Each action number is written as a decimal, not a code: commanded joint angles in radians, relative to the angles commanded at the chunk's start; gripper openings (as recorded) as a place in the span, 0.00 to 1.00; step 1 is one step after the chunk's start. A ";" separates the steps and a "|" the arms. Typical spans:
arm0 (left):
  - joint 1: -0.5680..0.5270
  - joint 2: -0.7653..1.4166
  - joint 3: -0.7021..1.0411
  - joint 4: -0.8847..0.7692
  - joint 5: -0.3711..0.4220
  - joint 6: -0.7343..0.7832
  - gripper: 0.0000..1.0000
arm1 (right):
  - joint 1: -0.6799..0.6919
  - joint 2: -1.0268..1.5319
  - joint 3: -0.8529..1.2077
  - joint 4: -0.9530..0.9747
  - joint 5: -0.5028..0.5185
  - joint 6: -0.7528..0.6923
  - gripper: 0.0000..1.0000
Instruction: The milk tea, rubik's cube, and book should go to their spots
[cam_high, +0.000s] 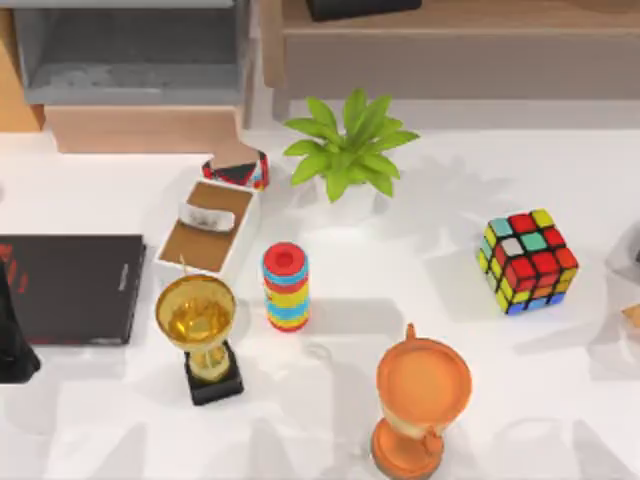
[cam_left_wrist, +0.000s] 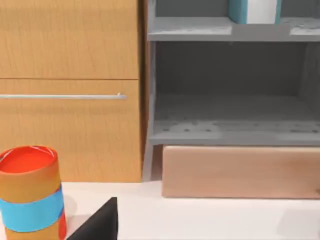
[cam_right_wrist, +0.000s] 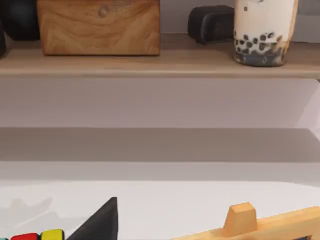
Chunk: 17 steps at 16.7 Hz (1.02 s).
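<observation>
The rubik's cube (cam_high: 527, 262) sits on the white table at the right, and one edge of it (cam_right_wrist: 37, 235) shows in the right wrist view. The milk tea (cam_right_wrist: 262, 30), a cup with dark pearls, stands on the wooden shelf (cam_right_wrist: 160, 62) at the back. On the upper grey shelf (cam_left_wrist: 190, 27) the light-blue book (cam_left_wrist: 252, 11) stands upright. My left arm (cam_high: 12, 340) is at the table's left edge, beside a flat black book. A dark wedge of my left gripper (cam_left_wrist: 100, 222) and of my right gripper (cam_right_wrist: 100, 222) shows in each wrist view.
On the table stand a gold trophy (cam_high: 200, 330), an orange trophy (cam_high: 420, 400), a stack of coloured rings (cam_high: 285, 287), a potted plant (cam_high: 345, 150), a white tray (cam_high: 208, 228) and a black book with red marks (cam_high: 70, 290). A wooden box (cam_right_wrist: 97, 25) shares the wooden shelf.
</observation>
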 joint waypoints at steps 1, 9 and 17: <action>0.000 0.000 0.000 0.000 0.000 0.000 1.00 | 0.000 0.000 0.000 0.000 0.000 0.000 1.00; 0.000 0.000 0.000 0.000 0.000 0.000 1.00 | -0.045 0.296 0.198 0.173 -0.044 0.008 1.00; 0.000 0.000 0.000 0.000 0.000 0.000 1.00 | -0.149 1.127 0.591 0.512 -0.130 -0.003 1.00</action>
